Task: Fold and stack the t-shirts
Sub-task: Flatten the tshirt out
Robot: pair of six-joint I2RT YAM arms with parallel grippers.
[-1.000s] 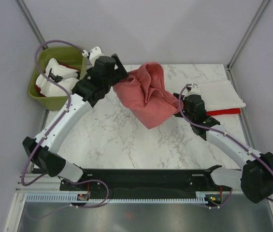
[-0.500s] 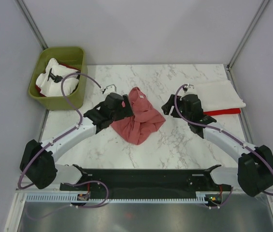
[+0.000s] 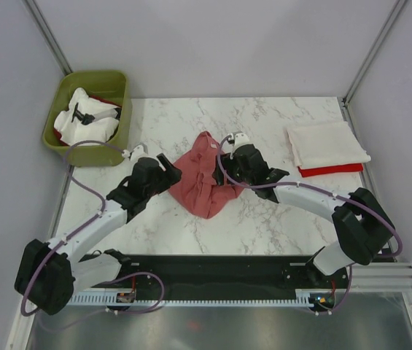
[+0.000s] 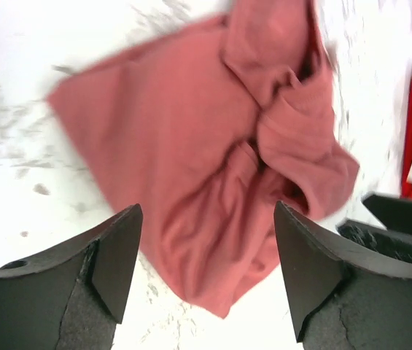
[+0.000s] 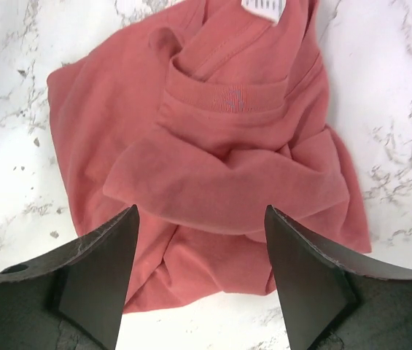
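T-shirts lie in 3 places across the top view. At the upper left, a square olive-green plastic bin (image 3: 82, 154) holds bunched white cloth (image 3: 89, 124) with a sliver of red beside it, probably shirts waiting their turn.

Right of the bin, above the white marble-patterned tabletop (image 3: 278, 211), the left gripper (image 3: 166, 173) hovers, just beside the left edge of the dusty salmon-red cotton t-shirt (image 3: 204, 179). Its fingers (image 4: 114, 262) stand wide apart with nothing between them.

The salmon-red t-shirt is a crumpled heap at the centre of the frame, sleeves and body rolled over each other. In the right wrist view its ribbed collar (image 5: 224, 98) faces up, and a small white neck tag (image 5: 264, 7) shows at the top edge.

The right gripper (image 3: 229, 168) hangs over the heap's right side, its fingers (image 5: 92, 270) also spread wide and empty.

At the far right, a neatly folded cream-white t-shirt (image 3: 328, 142) rests on a folded bright red t-shirt (image 3: 333, 170), so 2 look finished and stacked.

The step in hand appears to be spreading the salmon-red t-shirt flat before folding. The next move likely calls for each gripper to pinch only 1 layer at an outer edge, such as a shoulder or hem, and draw the cloth apart. Grabbing the bunched middle would only drag the heap.
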